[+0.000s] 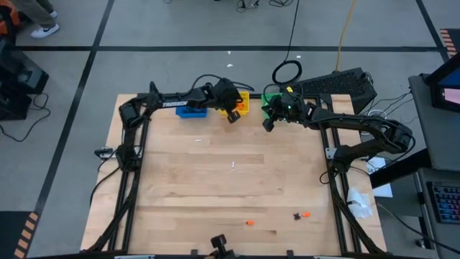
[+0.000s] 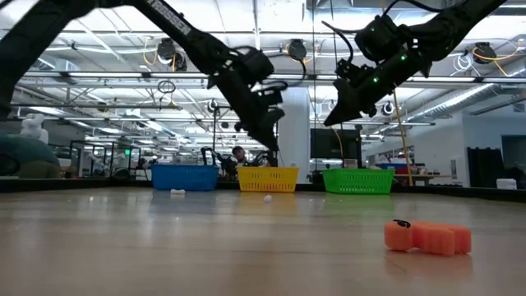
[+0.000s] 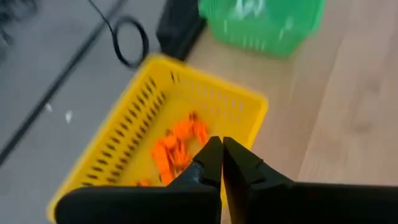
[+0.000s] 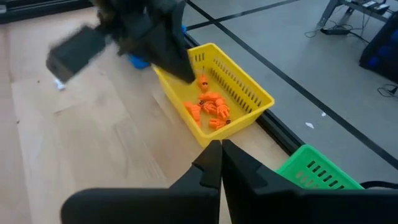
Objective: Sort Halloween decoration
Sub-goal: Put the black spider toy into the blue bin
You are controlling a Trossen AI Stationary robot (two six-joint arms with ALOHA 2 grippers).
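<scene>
Jaws, left: pressed together with nothing between them; I read the left gripper [image 3: 221, 163] hanging over the yellow bin [image 3: 118, 143].
Jaws, right: pressed together as well, empty; right gripper [image 4: 221, 163] raised near the green bin [image 4: 314, 171].
Near table edge: two orange Halloween decoration pieces [image 2: 427, 237] lie loose on the wooden table [image 1: 215, 194], well apart from all the bins, with a small black piece [image 1: 295, 215] just beside one of them.
Mid table: one tiny white piece [image 1: 233, 165] alone on the wood; another white piece [image 1: 199, 140] lies closer to the bins.
Yellow bin: I see a heap of orange pieces [image 4: 210, 106] on its floor, all the one colour.
Blue bin [image 2: 184, 176]: stands at the far edge beside the yellow one; contents hidden from me by its wall and the left arm.
Green bin: at the far edge on the other side of the yellow bin; I cannot tell what is inside.
</scene>
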